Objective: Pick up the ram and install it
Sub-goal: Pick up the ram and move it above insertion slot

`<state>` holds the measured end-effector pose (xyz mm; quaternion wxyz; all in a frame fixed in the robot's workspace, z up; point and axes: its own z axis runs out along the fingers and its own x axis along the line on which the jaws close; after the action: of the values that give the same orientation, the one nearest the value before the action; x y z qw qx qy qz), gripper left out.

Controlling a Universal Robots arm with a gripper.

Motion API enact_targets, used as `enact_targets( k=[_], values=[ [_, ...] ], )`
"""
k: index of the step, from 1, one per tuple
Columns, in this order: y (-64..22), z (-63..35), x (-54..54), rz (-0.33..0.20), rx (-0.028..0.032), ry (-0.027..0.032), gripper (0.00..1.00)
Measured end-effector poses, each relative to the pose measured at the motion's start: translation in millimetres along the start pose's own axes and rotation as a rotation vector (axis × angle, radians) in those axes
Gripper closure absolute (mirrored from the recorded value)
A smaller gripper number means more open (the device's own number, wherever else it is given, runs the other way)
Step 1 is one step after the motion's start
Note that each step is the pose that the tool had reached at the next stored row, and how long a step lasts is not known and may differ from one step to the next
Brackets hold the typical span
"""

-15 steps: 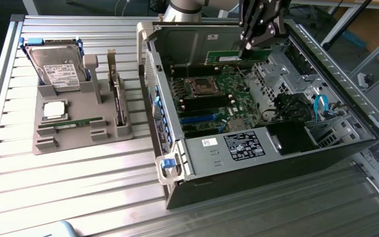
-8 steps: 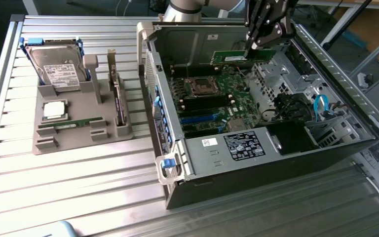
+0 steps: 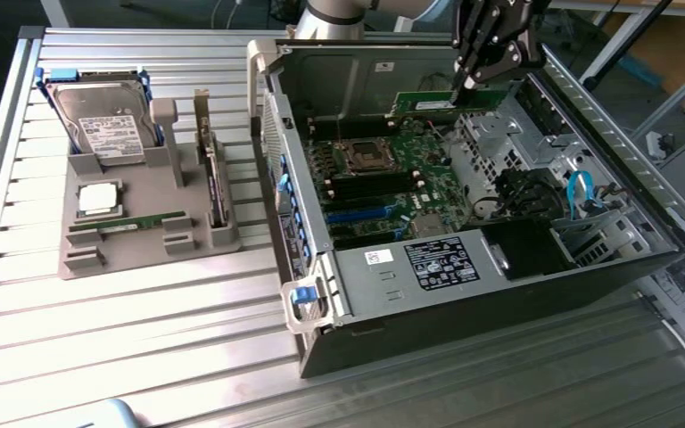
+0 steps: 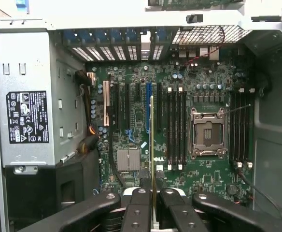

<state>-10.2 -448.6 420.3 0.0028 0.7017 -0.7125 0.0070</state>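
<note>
My gripper (image 3: 469,87) hangs over the far side of the open computer case (image 3: 474,267). It is shut on the ram (image 3: 435,105), a narrow green stick held on edge above the motherboard (image 3: 396,192). In the wrist view the ram (image 4: 152,145) shows edge-on as a thin yellowish line running out from between the black fingers (image 4: 140,203). It lines up beside the row of long black memory slots (image 4: 175,128), next to the blue slot (image 4: 148,106). The bare processor socket (image 4: 207,135) lies just beyond those slots.
On the exterior view's left a grey holder (image 3: 140,241) carries a hard drive (image 3: 103,125), a square silver chip (image 3: 96,198), another green stick (image 3: 140,220) and an upright card with a bracket (image 3: 210,169). The power supply (image 4: 27,116) and case walls hem in the motherboard.
</note>
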Motion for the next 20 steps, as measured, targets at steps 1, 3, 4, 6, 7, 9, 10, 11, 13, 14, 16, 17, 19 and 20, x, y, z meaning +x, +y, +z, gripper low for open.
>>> enact_targets(
  k=[1, 3, 4, 6, 7, 9, 10, 11, 13, 14, 16, 17, 19, 20],
  values=[
    [-1.3, 0.0, 0.0, 0.000, 0.0000, 0.0000, 0.87],
    [-6.0, 0.0, -0.1, 0.000, 0.0000, 0.0001, 0.87],
    [-8.2, 0.0, -0.1, 0.000, 0.0000, 0.0000, 0.87],
    [-13.2, 0.1, -0.2, 0.000, -0.0001, 0.0001, 0.87],
    [-16.7, 0.1, -0.3, 0.000, -0.0001, 0.0001, 0.87],
    [-20.7, 0.1, -0.4, 0.000, -0.0002, 0.0001, 0.87],
    [-23.3, 0.2, -0.4, 0.000, -0.0001, 0.0000, 0.87],
    [-25.4, 0.2, -0.4, 0.000, -0.0002, 0.0000, 0.87],
    [-29.9, 0.2, -0.5, 0.000, -0.0002, 0.0001, 0.87],
    [-32.5, 0.2, -0.5, 0.000, -0.0003, 0.0000, 0.87],
    [-37.2, 0.2, -0.6, 0.000, -0.0003, 0.0000, 0.87],
    [-38.9, 0.3, -0.6, 0.000, -0.0003, 0.0000, 0.87],
    [-42.0, 0.3, -0.7, 0.000, -0.0003, 0.0000, 0.87],
    [-43.1, 0.2, -0.7, 0.000, -0.0003, 0.0001, 0.87]
  ],
)
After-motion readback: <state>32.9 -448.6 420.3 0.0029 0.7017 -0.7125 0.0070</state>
